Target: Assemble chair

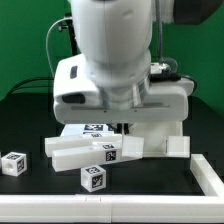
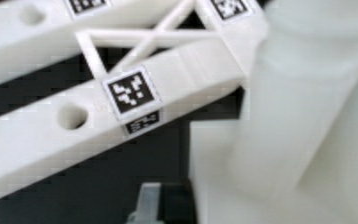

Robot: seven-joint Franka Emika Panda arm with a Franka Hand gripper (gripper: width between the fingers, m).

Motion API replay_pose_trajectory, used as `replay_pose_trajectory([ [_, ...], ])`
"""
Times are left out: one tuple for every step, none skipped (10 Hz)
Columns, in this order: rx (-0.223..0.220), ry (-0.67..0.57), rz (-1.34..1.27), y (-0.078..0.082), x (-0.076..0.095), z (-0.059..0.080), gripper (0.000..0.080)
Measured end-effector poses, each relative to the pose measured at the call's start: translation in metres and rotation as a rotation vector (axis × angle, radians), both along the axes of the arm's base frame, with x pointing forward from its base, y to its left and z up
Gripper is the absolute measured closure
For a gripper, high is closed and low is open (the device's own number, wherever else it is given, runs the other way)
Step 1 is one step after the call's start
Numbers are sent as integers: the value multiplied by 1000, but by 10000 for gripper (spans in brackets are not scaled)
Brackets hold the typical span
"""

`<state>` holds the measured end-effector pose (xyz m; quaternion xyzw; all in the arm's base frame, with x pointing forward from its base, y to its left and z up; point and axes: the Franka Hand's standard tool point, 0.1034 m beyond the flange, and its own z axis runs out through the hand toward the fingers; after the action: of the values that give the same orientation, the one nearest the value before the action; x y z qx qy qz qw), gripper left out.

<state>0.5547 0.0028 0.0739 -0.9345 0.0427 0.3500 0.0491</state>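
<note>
Several loose chair parts, assembly barely started.
Frame point(image 2: 137, 92) with an X brace lies right under the wrist, beside a thick post point(image 2: 304, 95); can't tell if the two are joined. In the exterior view, bars point(image 1: 75, 150) lie close together mid-table, just in front of the arm point(image 1: 110, 50). One cube point(image 1: 14, 163) sits well off to the exterior view's left and a second cube point(image 1: 93, 178) near the front, both on the table point(image 1: 30, 125). Nothing looks like a chair yet, so nearly all the joining is left. Gripper point(image 2: 149, 203) is low over the frame, jaws nearly shut, most likely on something thin.
</note>
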Motion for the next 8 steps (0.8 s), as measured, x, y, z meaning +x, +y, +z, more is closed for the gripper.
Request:
replay_pose_trajectory([
  [-8, 64, 44, 4, 2, 2, 768],
  [-2, 51, 79, 14, 17, -2, 768],
  [14, 41, 104, 23, 24, -4, 768],
  [36, 40, 134, 29, 24, -6, 768],
  [32, 39, 128, 27, 24, -6, 768],
  [30, 40, 122, 25, 24, -7, 768],
  [28, 40, 120, 25, 24, -7, 768],
  [13, 48, 102, 24, 23, -9, 768],
])
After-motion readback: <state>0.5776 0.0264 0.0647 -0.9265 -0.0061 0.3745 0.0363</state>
